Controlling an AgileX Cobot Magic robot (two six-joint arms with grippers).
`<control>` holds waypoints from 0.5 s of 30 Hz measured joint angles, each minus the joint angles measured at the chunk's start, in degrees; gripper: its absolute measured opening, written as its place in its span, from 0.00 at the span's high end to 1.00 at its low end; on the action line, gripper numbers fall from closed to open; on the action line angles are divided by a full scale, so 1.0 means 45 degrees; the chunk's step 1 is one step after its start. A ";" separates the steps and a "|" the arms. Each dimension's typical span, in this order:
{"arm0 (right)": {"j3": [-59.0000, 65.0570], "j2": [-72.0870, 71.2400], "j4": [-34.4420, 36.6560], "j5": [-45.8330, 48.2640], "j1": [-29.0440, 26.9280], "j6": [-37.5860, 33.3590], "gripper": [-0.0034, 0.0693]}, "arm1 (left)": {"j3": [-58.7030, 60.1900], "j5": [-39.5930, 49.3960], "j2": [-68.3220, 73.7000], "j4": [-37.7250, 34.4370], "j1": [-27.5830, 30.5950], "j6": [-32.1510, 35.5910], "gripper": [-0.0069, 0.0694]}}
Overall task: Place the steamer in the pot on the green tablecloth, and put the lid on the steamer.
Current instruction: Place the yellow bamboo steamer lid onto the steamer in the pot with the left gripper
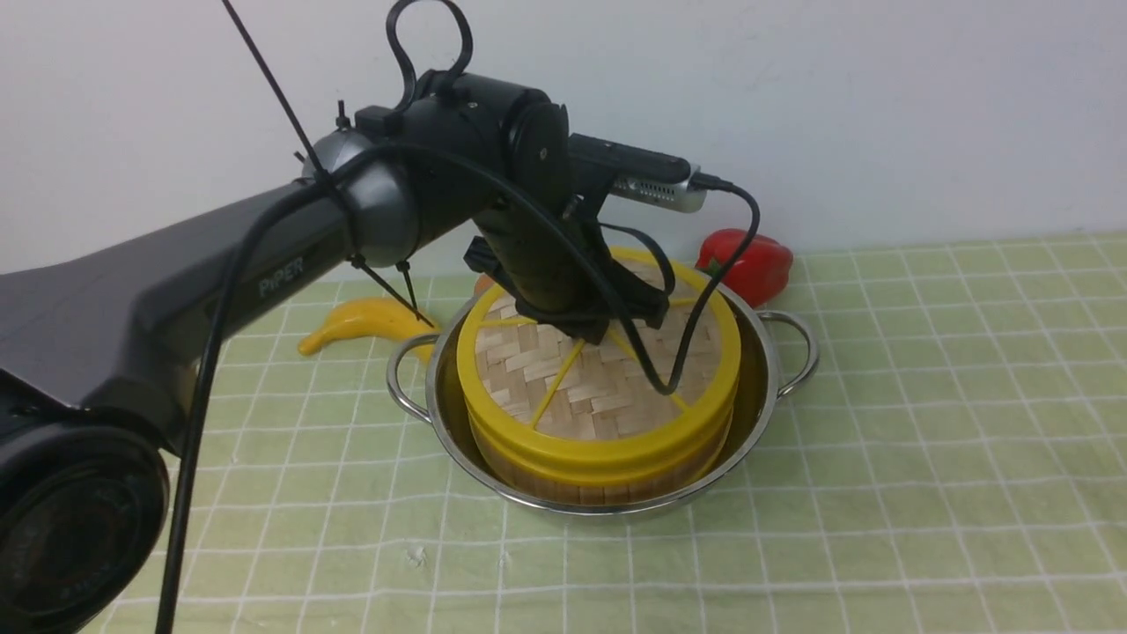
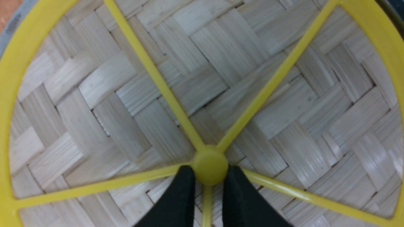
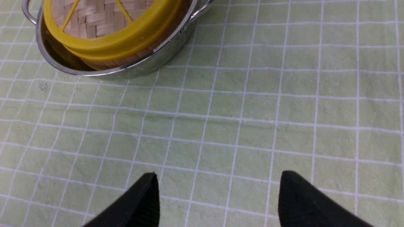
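Lid (image 1: pixel 599 387) set on the steamer (image 1: pixel 607 480) inside the pot (image 1: pixel 766 387), its centre hub (image 2: pixel 210 165) pinched by the left gripper (image 2: pixel 208 176).

From left to right, one banana (image 1: pixel 361 321) is seen at ten o'clock of the pot, then one pot holding one steamer capped by one lid on the green tablecloth (image 1: pixel 924 440), then one red pepper (image 1: pixel 748 264) at one o'clock. The lid is judged light, stiff and somewhat brittle in its woven strips. The smooth hub is the soundest hold, though possibly slippery. The right gripper (image 3: pixel 217 183) is held with jaws spread wide and empty above bare cloth, roughly at five o'clock of the pot.
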 joint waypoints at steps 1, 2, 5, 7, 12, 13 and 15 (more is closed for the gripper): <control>0.0000 0.0000 0.0000 0.0000 0.0000 0.0000 0.28 | 0.0000 0.0015 0.0000 -0.0011 0.0000 0.0000 0.77; 0.0000 0.0000 0.0000 0.0000 0.0000 0.0000 0.28 | -0.0014 0.0112 0.0007 -0.0011 0.0000 0.0000 0.77; 0.0000 0.0000 0.0000 0.0000 0.0000 0.0000 0.28 | -0.0025 0.0235 0.0007 -0.0025 0.0000 0.0000 0.77; 0.0000 0.0000 0.0000 -0.0012 0.0000 -0.0009 0.28 | -0.0025 0.0280 0.0007 -0.0025 0.0000 0.0000 0.77; 0.0000 0.0000 0.0000 -0.0102 0.0000 -0.0039 0.28 | -0.0066 0.0492 0.0007 -0.0028 0.0000 0.0000 0.78; 0.0000 0.0000 0.0000 -0.0105 0.0000 -0.0052 0.28 | -0.0074 0.0580 0.0007 -0.0028 0.0000 0.0000 0.78; 0.0000 0.0000 0.0000 -0.0105 0.0000 -0.0050 0.28 | -0.0081 0.1055 0.0007 -0.0028 0.0000 0.0000 0.85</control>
